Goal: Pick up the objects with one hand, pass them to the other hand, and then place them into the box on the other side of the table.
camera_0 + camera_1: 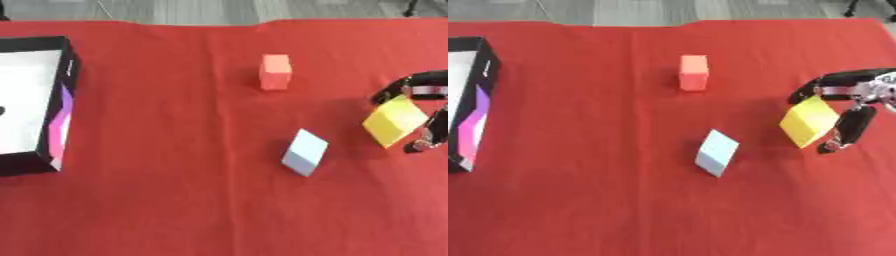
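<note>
A red cloth is covering the whole worktop, reaching to its far edge, where grey floor is showing beyond. A black box with a white inside and a purple and pink pattern on its side wall is sitting at the left edge of the worktop, well apart from everything else. The right hand is coming in at the right edge, its dark fingers curling round a yellow block, which is turned at an angle between them; whether the block is touching the cloth cannot be told. A pale blue block is lying tilted near the middle of the worktop. An orange block is standing upright nearer the far edge, apart from the other two
</note>
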### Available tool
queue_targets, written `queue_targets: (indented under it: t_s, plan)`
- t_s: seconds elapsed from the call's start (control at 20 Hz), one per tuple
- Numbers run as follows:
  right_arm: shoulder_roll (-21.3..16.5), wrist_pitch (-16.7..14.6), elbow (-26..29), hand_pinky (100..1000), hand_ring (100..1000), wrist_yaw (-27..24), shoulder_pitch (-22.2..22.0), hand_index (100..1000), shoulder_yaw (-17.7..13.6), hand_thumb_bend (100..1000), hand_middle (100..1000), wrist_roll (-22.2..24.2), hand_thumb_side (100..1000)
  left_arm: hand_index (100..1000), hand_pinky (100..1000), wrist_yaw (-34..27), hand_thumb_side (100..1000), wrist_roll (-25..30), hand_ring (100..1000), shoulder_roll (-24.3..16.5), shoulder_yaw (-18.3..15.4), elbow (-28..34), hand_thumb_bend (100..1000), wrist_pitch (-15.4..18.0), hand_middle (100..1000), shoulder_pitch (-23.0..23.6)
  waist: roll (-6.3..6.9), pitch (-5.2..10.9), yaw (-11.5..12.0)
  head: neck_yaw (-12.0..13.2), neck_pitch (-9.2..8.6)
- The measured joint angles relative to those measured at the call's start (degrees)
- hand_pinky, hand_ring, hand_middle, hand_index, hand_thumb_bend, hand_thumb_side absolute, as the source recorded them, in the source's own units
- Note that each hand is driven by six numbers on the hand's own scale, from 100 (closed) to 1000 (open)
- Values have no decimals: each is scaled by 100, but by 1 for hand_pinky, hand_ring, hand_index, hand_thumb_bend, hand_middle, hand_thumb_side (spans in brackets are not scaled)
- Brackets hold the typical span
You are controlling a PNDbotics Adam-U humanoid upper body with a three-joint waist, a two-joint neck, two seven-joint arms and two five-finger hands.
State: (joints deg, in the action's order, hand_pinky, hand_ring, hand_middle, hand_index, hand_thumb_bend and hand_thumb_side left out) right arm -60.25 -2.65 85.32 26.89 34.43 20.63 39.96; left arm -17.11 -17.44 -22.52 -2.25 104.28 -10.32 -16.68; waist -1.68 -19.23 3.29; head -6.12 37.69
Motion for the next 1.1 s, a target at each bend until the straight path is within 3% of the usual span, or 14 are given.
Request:
queue_targets:
  t_s: [0.55,1.1]
  plan:
    - [48,31,-143,986,885,62,4,888,0,443,826,-147,100,674,802,0,926,14,936,1,3,0,153,-11,719,0,0,-2,-2,-14,0]
    - [48,63,-164,976,870,-7,4,840,0,419,789,-403,100,674,803,0,926,27,938,1,35,0,153,-24,719,0,0,-2,1,-11,0]
